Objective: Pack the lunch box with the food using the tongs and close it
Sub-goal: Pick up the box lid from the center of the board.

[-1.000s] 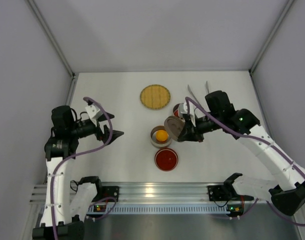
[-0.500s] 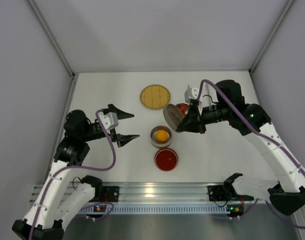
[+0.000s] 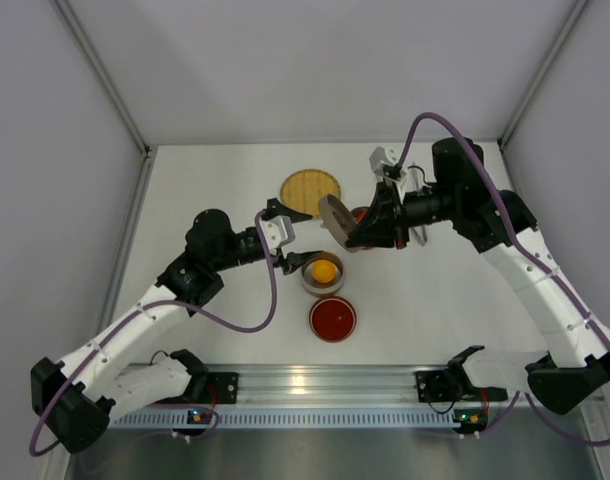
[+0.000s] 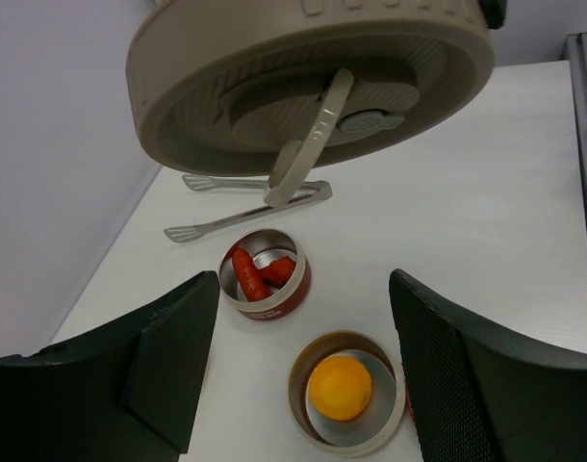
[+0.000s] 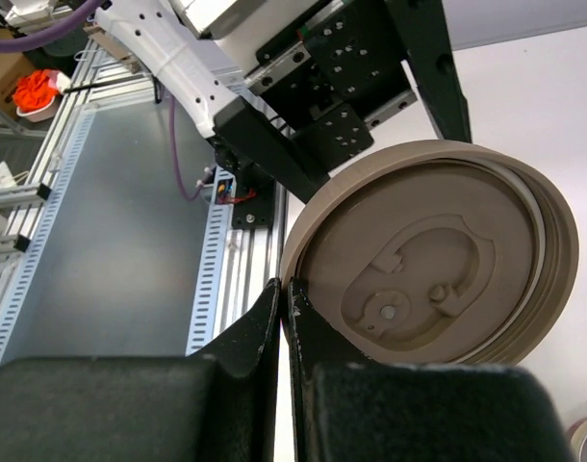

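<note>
The food sits in two tins: a round orange piece (image 4: 340, 388) in a beige tin (image 3: 323, 272), and red pieces (image 4: 250, 274) in a small red tin (image 4: 265, 282). The silver tongs (image 4: 238, 223) lie on the table behind the red tin. My right gripper (image 5: 286, 292) is shut on the rim of the beige lunch box lid (image 5: 438, 279), holding it tilted in the air (image 3: 336, 222). My left gripper (image 4: 303, 279) is open and empty above and just left of the tins, seen in the top view (image 3: 290, 237) left of the lid.
A round yellow woven plate (image 3: 310, 191) lies at the back of the table. A red round tin (image 3: 332, 318) stands in front of the beige tin. The right arm (image 3: 465, 205) crosses above the red-piece tin and hides part of the tongs in the top view.
The left arm swung in from the left side to the centre, and its jaws narrowed a little. The right gripper carried the lid up and backwards, away from the beige tin.
</note>
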You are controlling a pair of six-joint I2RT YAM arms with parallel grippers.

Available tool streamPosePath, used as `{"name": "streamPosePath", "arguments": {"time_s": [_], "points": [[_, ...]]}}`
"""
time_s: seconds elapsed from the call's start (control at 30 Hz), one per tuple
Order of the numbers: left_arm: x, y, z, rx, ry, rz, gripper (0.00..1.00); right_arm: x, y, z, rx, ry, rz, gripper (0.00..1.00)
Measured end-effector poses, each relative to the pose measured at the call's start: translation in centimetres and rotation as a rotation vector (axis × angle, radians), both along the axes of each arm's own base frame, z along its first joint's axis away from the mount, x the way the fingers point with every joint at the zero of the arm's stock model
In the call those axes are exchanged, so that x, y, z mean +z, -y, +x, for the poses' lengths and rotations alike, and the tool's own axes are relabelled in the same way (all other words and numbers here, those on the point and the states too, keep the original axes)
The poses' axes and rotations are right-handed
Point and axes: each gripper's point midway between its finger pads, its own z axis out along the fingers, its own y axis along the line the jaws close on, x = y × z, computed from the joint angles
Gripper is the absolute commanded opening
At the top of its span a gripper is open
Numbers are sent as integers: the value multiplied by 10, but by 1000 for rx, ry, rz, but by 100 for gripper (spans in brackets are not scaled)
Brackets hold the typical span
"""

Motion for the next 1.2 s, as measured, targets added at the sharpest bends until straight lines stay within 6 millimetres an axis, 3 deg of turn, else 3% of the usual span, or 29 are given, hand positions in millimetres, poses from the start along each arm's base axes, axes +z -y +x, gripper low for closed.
{"name": "streamPosePath", "arguments": {"time_s": [0.23, 0.5, 0.63, 0.97, 1.2], "points": [[19, 12, 12, 53, 63, -22, 71, 6, -2, -5, 25, -18, 25, 0], [51, 22, -1, 13, 125, -68, 57, 9, -2, -5, 25, -27, 32, 0], [50, 28, -10, -20, 133, -62, 52, 9, -2, -7, 29, -40, 34, 0], [49, 26, -4, 19, 141, -54, 45, 18, -3, -7, 32, -62, 59, 0], [44, 24, -1, 46, 94, -53, 30, 23, -5, -5, 35, -54, 77, 0]]}}
